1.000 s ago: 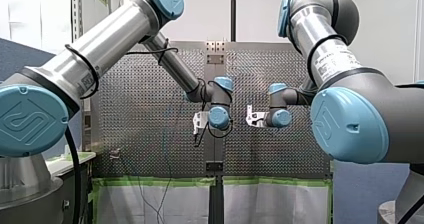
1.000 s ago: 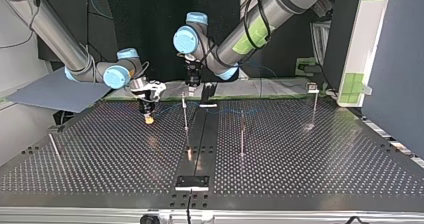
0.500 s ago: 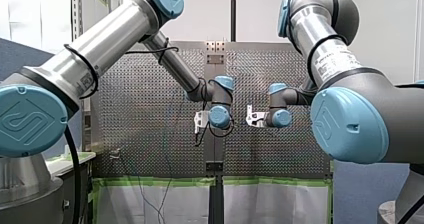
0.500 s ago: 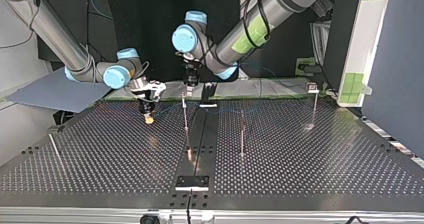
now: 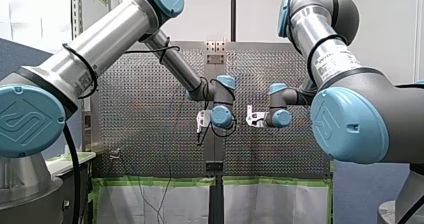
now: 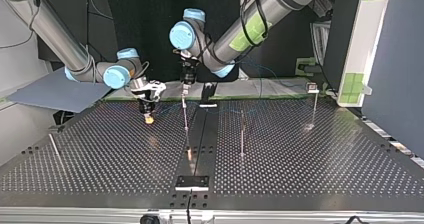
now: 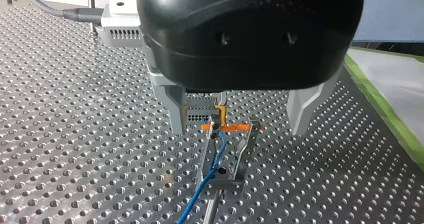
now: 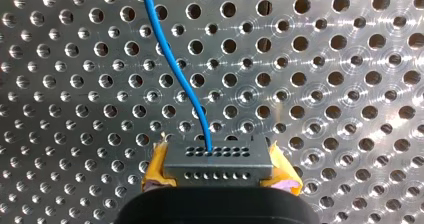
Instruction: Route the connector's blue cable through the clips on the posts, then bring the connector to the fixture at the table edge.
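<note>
Top view, left to right. A thin post stands alone near the left side of the perforated table. Next is my right gripper, low over the table and pointing down. In the right wrist view its yellow pads are clamped on both sides of the grey connector, gripping it firmly. The blue cable leaves the connector's top face and runs off across the holes.

Just right of that, my left gripper hangs directly above the tall post beside the centre strip. In the left wrist view its metal fingers are spread wide and grip nothing. The post's clip sits between and below them, with an orange crosspiece, and the cable runs up between the prongs.

A black plate lies at the near edge, centre, well apart from the connector. Further right are a second post and a third post near the far edge.
</note>
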### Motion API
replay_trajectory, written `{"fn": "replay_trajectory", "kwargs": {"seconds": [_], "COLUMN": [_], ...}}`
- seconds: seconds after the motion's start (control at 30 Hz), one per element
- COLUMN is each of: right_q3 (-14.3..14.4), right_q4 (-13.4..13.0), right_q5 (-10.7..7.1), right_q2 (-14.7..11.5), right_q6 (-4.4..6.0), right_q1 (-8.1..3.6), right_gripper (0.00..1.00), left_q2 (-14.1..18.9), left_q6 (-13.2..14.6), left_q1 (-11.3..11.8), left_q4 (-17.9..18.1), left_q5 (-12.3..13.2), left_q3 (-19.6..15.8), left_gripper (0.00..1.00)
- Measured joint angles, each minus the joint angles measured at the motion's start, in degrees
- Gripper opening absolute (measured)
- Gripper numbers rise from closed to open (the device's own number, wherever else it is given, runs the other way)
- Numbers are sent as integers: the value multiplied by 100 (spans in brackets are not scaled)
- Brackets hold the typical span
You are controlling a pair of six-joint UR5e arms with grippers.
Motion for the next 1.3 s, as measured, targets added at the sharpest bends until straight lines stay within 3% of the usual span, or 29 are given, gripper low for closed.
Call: {"fn": "replay_trajectory", "kwargs": {"seconds": [0.23, 0.4, 0.77, 1.1, 1.3], "right_q3": [0, -1, 0, -1, 0], "right_q4": [0, 18, 52, 129, 147], "right_q5": [0, 0, 0, 0, 0], "right_q2": [0, -1, -1, -1, -3], "right_q6": [1, 1, 51, 91, 136], "right_q1": [0, 0, -17, -58, -59], "right_gripper": [0, 0, 0, 0, 0], "left_q2": [132, 380, 903, 1417, 1745], "left_q6": [-86, -191, -389, -724, -915], "left_q1": [-64, -140, -301, -323, -332], "left_q4": [-248, -210, -236, -191, -162], "left_q5": [-251, -361, -395, -543, -494], "left_q3": [-94, -333, -854, -1368, -1697], "left_gripper": [100, 100, 100, 100, 100]}}
